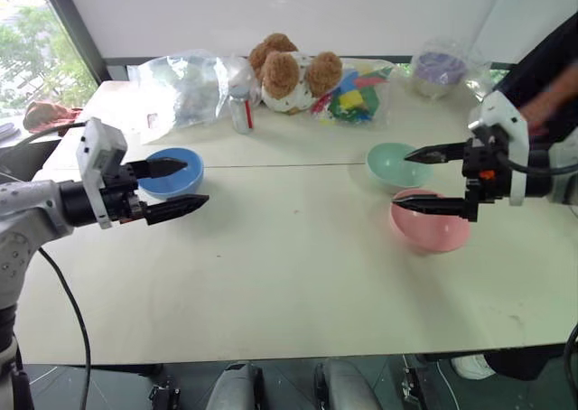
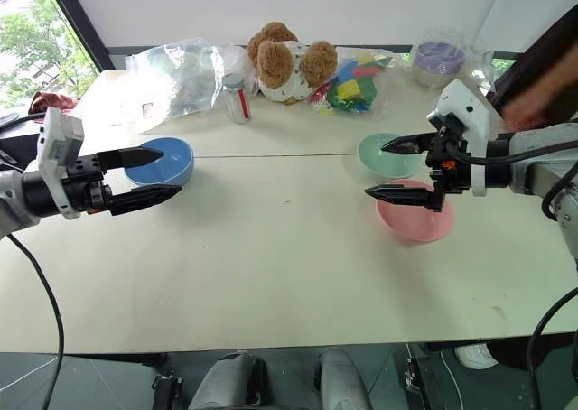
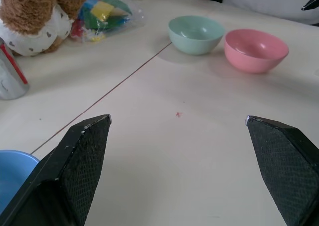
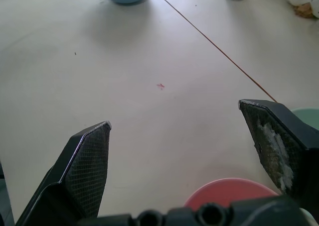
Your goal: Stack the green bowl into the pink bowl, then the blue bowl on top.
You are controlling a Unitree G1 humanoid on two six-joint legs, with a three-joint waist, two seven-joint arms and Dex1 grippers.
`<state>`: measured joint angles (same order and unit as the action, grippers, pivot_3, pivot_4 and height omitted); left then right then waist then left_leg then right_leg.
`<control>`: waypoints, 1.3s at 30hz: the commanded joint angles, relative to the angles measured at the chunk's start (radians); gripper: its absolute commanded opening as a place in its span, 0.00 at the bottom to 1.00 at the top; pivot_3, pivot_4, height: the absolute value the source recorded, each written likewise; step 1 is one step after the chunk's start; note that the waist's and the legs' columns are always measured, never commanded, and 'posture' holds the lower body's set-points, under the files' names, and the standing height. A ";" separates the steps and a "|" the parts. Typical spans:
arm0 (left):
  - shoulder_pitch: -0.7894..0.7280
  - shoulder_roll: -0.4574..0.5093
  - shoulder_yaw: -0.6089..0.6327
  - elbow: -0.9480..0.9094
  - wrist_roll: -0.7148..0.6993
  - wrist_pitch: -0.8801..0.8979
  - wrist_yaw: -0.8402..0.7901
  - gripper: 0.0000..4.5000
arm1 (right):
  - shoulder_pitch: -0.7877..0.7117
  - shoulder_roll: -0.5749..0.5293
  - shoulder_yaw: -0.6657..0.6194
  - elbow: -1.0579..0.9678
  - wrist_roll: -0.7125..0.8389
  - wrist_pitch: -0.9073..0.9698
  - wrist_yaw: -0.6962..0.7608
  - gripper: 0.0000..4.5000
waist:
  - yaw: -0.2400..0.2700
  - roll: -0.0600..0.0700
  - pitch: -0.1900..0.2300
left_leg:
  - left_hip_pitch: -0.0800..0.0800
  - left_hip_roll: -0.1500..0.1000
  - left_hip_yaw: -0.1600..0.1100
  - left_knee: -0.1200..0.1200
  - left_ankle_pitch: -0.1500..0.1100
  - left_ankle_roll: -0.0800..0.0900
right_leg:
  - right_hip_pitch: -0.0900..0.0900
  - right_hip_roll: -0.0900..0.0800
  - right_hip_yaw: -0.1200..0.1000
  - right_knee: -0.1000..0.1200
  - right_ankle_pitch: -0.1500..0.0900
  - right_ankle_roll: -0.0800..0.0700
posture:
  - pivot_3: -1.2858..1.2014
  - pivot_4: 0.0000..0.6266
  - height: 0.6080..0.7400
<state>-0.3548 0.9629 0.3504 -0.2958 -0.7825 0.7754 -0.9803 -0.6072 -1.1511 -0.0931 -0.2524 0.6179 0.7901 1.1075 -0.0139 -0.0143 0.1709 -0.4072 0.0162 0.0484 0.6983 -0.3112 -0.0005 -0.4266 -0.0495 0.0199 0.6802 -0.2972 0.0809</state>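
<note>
Wide pale counter, and a dark-sleeved person at its far right corner is cut off by the frame edge. Teddy bear and what may be a bag of blocks line the back. Right gripper, spread wide and empty, half hides the pink bowl and green bowl, just beside each other. Left gripper, equally wide and empty, overlaps the blue bowl

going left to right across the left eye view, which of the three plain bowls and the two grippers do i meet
left gripper → blue bowl, which it overlaps → green bowl → right gripper, overlapping the pink bowl.
</note>
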 commanded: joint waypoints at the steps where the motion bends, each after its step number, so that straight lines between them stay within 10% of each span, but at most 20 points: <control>1: -0.004 0.011 0.025 -0.019 0.005 -0.027 0.003 1.00 | -0.014 0.002 -0.018 0.002 -0.015 -0.029 0.009 1.00 | 0.000 0.000 0.000 | 0.000 0.000 0.000 0.000 0.000 0.000 | 0.000 0.000 0.000 0.000 0.000 0.000 | 0.52 0.24 1.00; 24: -0.019 -0.024 -0.034 -0.003 0.022 -0.075 -0.002 1.00 | 0.014 0.005 0.013 -0.005 -0.088 -0.015 -0.042 1.00 | 0.000 0.000 0.000 | 0.000 0.000 0.000 0.000 0.000 0.000 | 0.000 0.000 0.000 0.000 0.000 0.000 | 0.52 0.24 1.00; 39: -0.020 -0.031 -0.054 -0.008 0.033 -0.083 -0.001 1.00 | 0.298 0.028 0.103 -0.047 -0.233 0.027 -0.194 1.00 | -0.003 0.000 0.000 | 0.000 0.000 0.000 0.000 0.000 0.000 | 0.000 0.001 0.001 0.000 0.000 0.000 | 0.52 0.24 1.00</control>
<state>-0.3609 0.9279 0.2877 -0.2903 -0.7516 0.7105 -0.9801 -0.3084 -1.1260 0.0062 -0.2948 0.4169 0.8492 0.9287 -0.0168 -0.0144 0.1708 -0.4069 0.0162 0.0487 0.6986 -0.3112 -0.0005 -0.4264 -0.0486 0.0204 0.6806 -0.2972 0.0809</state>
